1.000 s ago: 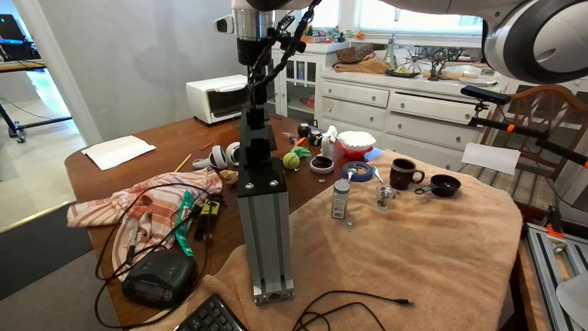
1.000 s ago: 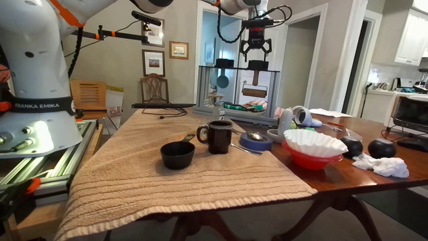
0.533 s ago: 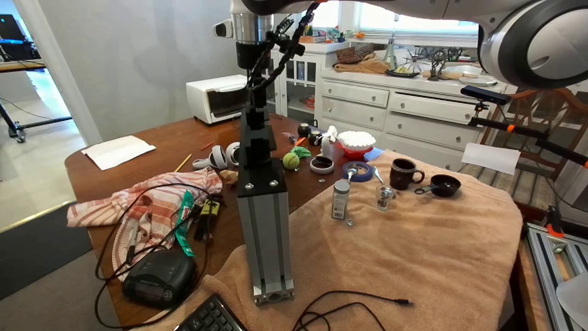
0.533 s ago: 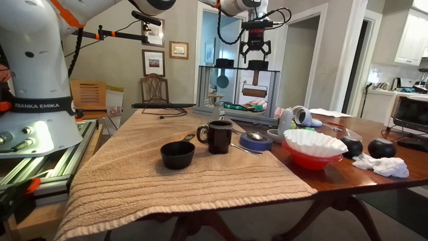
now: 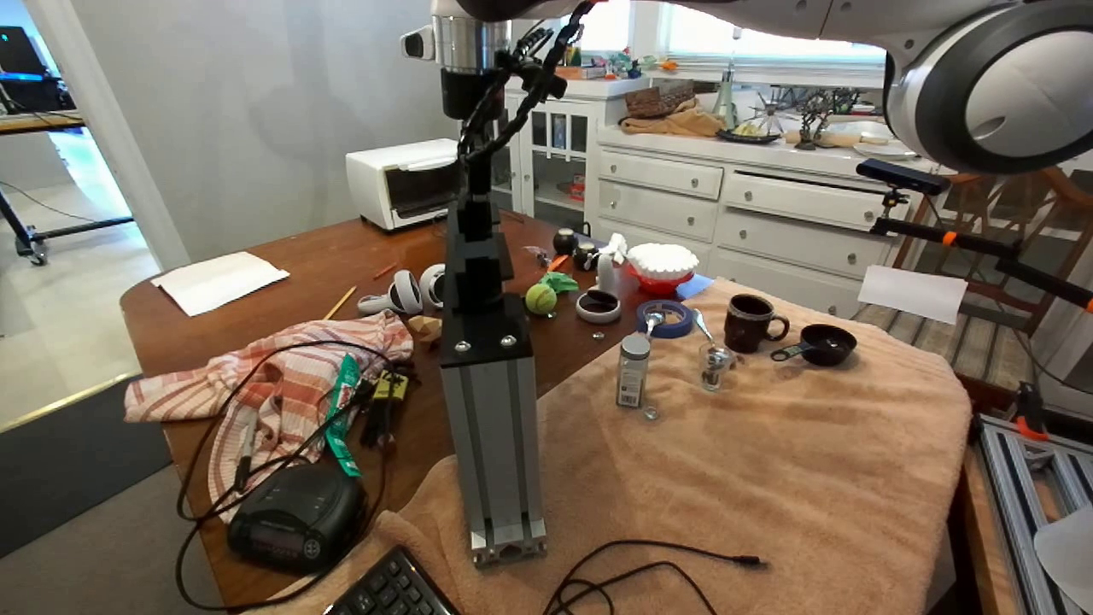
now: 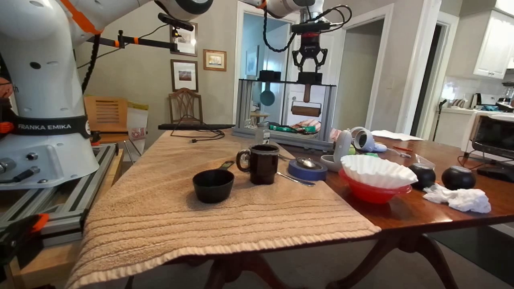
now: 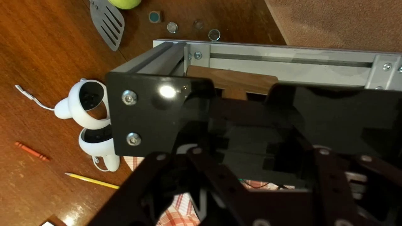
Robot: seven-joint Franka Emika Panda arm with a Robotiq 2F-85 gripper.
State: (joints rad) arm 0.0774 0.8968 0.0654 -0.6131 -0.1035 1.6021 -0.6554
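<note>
Room: beige walls (image 6: 132,76), framed pictures (image 6: 184,75) toward the left, white kitchen cabinets (image 6: 488,50) at the far right; the order below runs across an exterior view.
Robot base (image 6: 50,156): white, on aluminium rails (image 6: 80,189).
Tan towel (image 6: 160,224): spread over part of the wooden table (image 6: 401,214).
Small black pan (image 6: 213,188): on the towel, its handle angled away from the camera.
Brown mug (image 6: 264,164): upright on the towel near the pan, handle on the pan's side.
Rack (image 6: 329,116): aluminium frame with a black top plate (image 7: 150,119).
Teal ladle (image 6: 268,97): hangs below the left holder block (image 6: 270,75).
Wooden hand roller (image 6: 306,110): hangs beneath the plate under the right holder block (image 6: 310,77), its handle upward.
Gripper (image 6: 310,69): pointing down at the right holder block, above the roller; its jaws stand apart near the block's top, and whether they press on it I cannot tell.
Blue tape roll (image 6: 307,172): flat beside the mug, a metal spoon (image 6: 305,162) resting on it.
White VR controller (image 6: 377,146): on bare wood.
Red bowl (image 6: 371,196): holds white coffee filters (image 6: 379,172).
Round black jars (image 6: 459,178): two, just right of the bowl, crumpled white paper or cloth (image 6: 457,199) in front.
Toaster oven (image 6: 494,134): at far right.
</note>
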